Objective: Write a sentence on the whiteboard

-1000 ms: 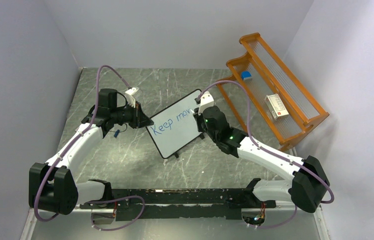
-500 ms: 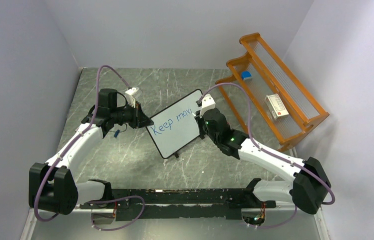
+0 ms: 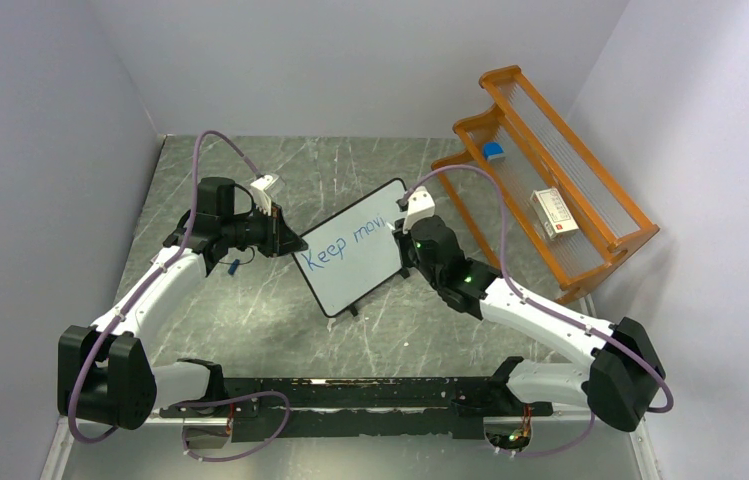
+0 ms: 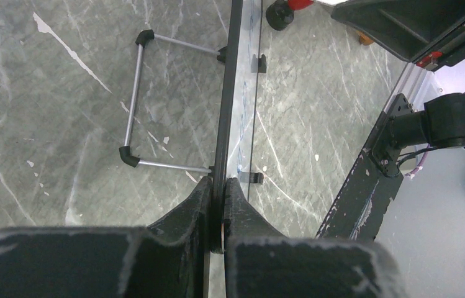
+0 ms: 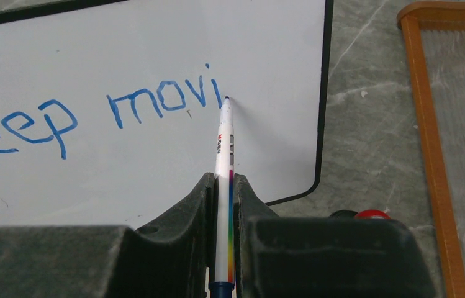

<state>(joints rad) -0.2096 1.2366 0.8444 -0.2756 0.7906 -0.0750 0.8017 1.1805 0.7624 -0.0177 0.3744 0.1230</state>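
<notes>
Whiteboard [image 5: 155, 167] has blank room right of my marker [image 5: 223, 149] tip, past "movi" [image 5: 161, 102]; right pincer [image 5: 223, 181] grips the marker, left pincer [image 4: 218, 181] clamps its edge.

Orange rack [image 3: 540, 170] (right side) beside whiteboard [image 3: 355, 268]

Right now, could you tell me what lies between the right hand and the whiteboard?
A marker: the right hand grips it, its tip at the whiteboard, as the right wrist view shows.
</notes>
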